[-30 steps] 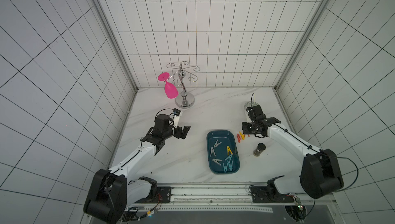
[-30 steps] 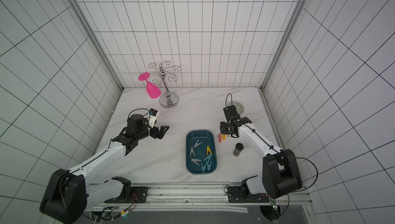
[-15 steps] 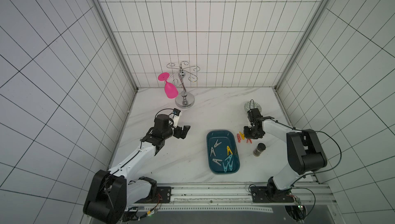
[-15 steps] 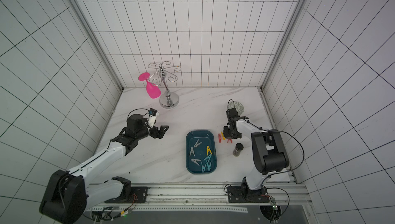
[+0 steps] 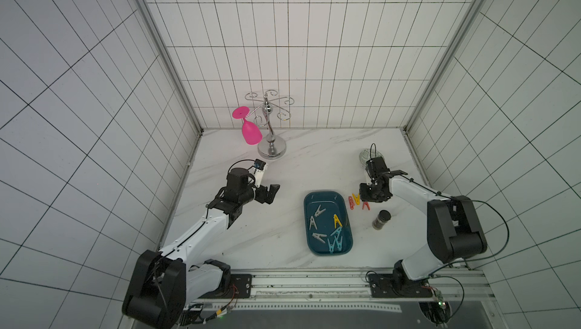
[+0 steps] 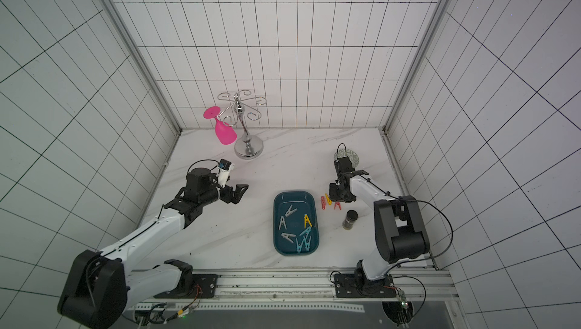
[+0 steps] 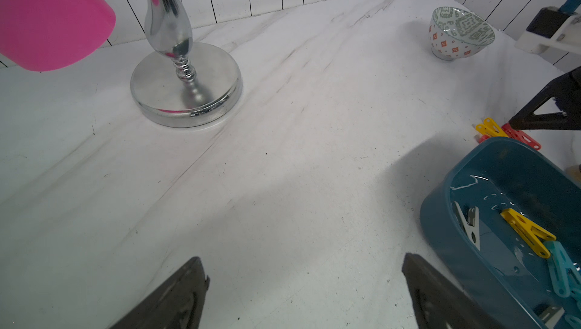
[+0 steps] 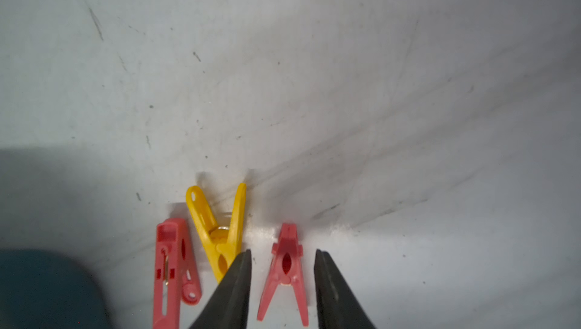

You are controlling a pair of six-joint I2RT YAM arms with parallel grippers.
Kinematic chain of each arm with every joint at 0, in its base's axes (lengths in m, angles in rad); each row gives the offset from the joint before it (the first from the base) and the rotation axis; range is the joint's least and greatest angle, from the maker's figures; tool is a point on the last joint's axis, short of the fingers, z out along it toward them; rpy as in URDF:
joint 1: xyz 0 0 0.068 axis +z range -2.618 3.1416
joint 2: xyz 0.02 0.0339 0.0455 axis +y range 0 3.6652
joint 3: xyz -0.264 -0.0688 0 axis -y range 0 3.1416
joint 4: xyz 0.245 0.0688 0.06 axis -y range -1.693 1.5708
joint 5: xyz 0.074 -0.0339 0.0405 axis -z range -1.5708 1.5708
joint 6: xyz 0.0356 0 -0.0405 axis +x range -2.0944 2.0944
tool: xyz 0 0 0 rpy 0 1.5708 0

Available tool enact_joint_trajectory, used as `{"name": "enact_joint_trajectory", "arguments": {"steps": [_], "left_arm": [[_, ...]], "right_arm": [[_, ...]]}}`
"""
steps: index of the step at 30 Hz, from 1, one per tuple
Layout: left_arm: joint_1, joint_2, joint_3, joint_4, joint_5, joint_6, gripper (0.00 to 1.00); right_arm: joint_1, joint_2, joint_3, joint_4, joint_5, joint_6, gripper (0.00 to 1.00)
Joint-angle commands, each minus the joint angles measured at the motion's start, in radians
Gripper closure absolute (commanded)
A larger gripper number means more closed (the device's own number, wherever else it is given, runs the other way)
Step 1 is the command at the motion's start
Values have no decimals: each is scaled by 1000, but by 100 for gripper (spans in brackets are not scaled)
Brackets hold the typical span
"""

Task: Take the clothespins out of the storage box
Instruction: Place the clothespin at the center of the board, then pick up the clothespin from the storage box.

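**Beside the storage box (image 5: pixel 327 200), a third peg lies free on the worktop (image 5: pixel 267 233)**

The storage box sits toward the front of the worktop, between the arms and nearer the right one. In it we still count several clothespins (image 5: pixel 319 211): three pale grey, one yellow and a tangle of light blue at the near end.

Just outside its far right corner lie three more. A red peg (image 8: pixel 286 267) lies flat between the fingers of the right pincer (image 8: pixel 283 250), whose jaws stand parted with a strip of worktop showing on either side, gripping nothing. A yellow peg (image 8: pixel 220 233) and a second red peg (image 8: pixel 173 267) lie just beside it.

A second ago we saw the same three by the box. The lone red one has come into fuller view since, and the right arm's elbow has drawn inward. The left arm has not shifted. The left pincer (image 7: pixel 302 255) gapes wide and empty above bare worktop, well apart from the box.

The pegs are glossy moulded plastic, A-shaped, with an oval hole. The box is smooth teal with rounded corners, its floor scratched white. The worktop is white with grey veining and fine scuffs. The fingers are matte black wedges.

Beyond stand a small dark cylindrical jar (image 5: pixel 381 220) and a round patterned bowl (image 7: pixel 459 33). At the back, a chrome stand (image 5: pixel 272 151) with curled hooks carries an inverted pink goblet (image 5: pixel 251 132).
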Motion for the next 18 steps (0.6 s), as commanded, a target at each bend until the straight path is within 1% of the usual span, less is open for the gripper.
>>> {"name": "enact_joint_trajectory", "arguments": {"steps": [1, 4, 8, 13, 18], "left_arm": [[-3, -10, -10, 8, -5, 4, 2], [-3, -9, -10, 7, -5, 4, 2], [-3, -4, -7, 8, -4, 4, 2], [-2, 2, -2, 8, -1, 2, 2], [-3, 10, 1, 9, 1, 2, 2]], "right_arm": [[9, -65, 44, -44, -29, 6, 61], [37, -105, 49, -59, -61, 4, 61], [110, -158, 63, -82, -80, -3, 61], [224, -204, 88, -105, -76, 1, 61], [322, -203, 112, -120, -55, 30, 61]]}}
